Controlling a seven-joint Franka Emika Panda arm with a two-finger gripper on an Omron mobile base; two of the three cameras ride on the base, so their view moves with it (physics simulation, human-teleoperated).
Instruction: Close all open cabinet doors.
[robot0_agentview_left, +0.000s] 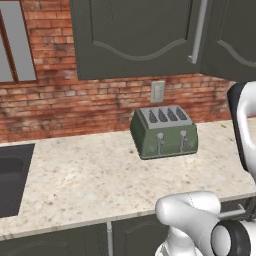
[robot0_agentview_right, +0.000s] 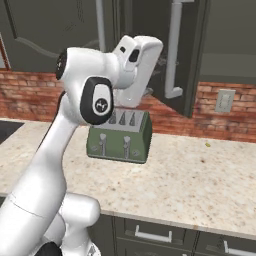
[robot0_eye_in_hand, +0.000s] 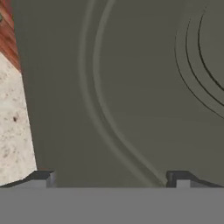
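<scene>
**One door still swung out above the toaster**

Up above the green toaster (robot0_agentview_right: 120, 137) and a bit to its right: one tall dark cabinet door (robot0_agentview_right: 187, 55) standing out from the wall, edge-on, with its long grey bar handle (robot0_agentview_right: 174, 50) facing the room. Not shut yet. Next to it, above and left of the toaster, another dark door (robot0_agentview_left: 132, 35) lying flat, so most likely closed already (hard to be sure from here).

Close up from the hand: a dark door panel (robot0_eye_in_hand: 131, 87) with its wavy raised line, very near. Fingers (robot0_eye_in_hand: 113, 179) spread wide apart, holding nothing, one tip at each lower corner. Touching the panel or just short of it? Cannot tell.

Toaster sitting on the speckled worktop (robot0_agentview_left: 75, 180), in front of the brick wall (robot0_agentview_left: 75, 105), under a wall switch (robot0_agentview_left: 157, 91).

So, as a guess: task part done at best. At least one door left to push shut, the one up and right of the toaster. Likely step now: pressing flat on that door to swing it back. More open doors further along? Not possible to say.
</scene>
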